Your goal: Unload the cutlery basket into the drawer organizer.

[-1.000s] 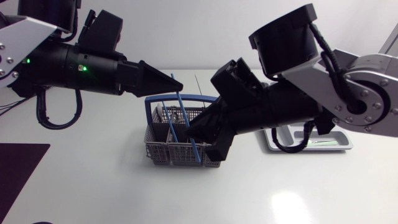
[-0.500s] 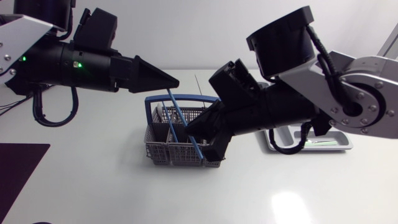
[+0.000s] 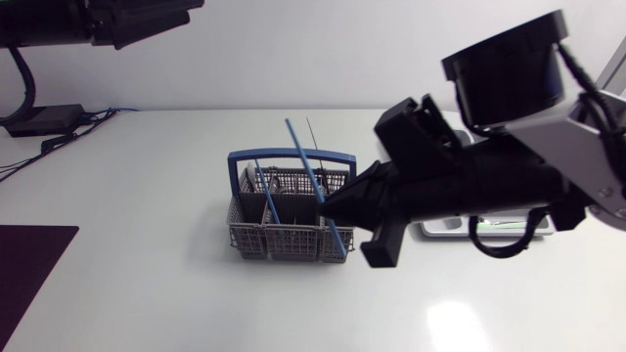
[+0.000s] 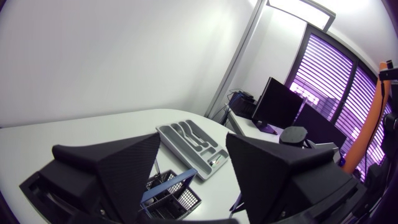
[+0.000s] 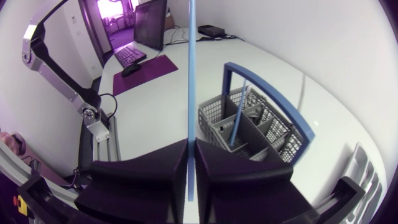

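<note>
A long blue stick point(image 3: 315, 186) is held clear of the grey cutlery basket point(image 3: 256, 239), which has a blue handle point(image 3: 284, 154). My right gripper point(image 3: 330, 203) is shut on the stick's middle; in the right wrist view the stick point(image 5: 191, 74) rises straight up from between its fingers point(image 5: 155, 168). A second blue stick point(image 3: 266, 200) stands in the basket point(image 5: 214, 121). My left gripper point(image 3: 161, 15) is high at the far left, open and holding nothing; its wrist view looks between the fingers point(image 4: 124, 158) down at the basket point(image 4: 177, 196) and the grey drawer organizer point(image 4: 168, 130).
The organizer point(image 3: 533, 227) lies at the right, mostly hidden behind my right arm. A thin dark rod point(image 3: 311, 132) stands in the back of the basket. A dark mat point(image 3: 29, 264) covers the front left corner.
My left gripper let go of the blue stick's top, opened and drew back up and left. My right gripper closed on the stick and shifted right with it.
</note>
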Action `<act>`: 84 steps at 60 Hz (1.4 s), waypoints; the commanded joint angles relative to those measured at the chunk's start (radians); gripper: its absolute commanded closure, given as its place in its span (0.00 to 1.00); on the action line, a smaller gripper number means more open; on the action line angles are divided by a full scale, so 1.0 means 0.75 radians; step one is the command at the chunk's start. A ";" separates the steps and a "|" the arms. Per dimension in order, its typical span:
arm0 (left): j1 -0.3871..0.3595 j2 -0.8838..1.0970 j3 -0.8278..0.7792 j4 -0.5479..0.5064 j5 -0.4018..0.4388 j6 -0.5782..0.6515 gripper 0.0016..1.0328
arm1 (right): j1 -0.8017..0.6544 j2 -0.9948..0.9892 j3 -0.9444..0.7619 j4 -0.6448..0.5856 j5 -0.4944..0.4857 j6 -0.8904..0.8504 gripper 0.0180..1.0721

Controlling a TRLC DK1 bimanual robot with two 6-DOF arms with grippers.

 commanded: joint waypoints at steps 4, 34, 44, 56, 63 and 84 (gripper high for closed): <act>0.025 -0.082 -0.115 -0.098 -0.026 0.159 0.24 | -0.143 -0.096 -0.038 -0.039 -0.008 -0.008 0.94; -0.061 -0.295 -0.608 -0.172 -0.380 0.677 0.24 | -0.739 0.063 0.022 -0.023 0.014 -0.079 0.94; -0.090 -0.323 -0.716 -0.069 -0.458 0.707 0.24 | -0.874 0.231 0.069 0.016 0.084 -0.110 0.94; -0.053 -0.235 -0.733 0.031 -0.466 0.736 0.24 | -0.923 0.464 0.169 0.061 0.184 -0.112 0.94; -0.020 -0.166 -0.729 0.088 -0.468 0.742 0.24 | -0.923 0.616 0.232 0.088 0.231 -0.100 0.94; 0.029 0.014 -0.659 0.195 -0.466 0.744 0.24 | -0.929 0.963 0.345 0.180 0.338 -0.057 0.92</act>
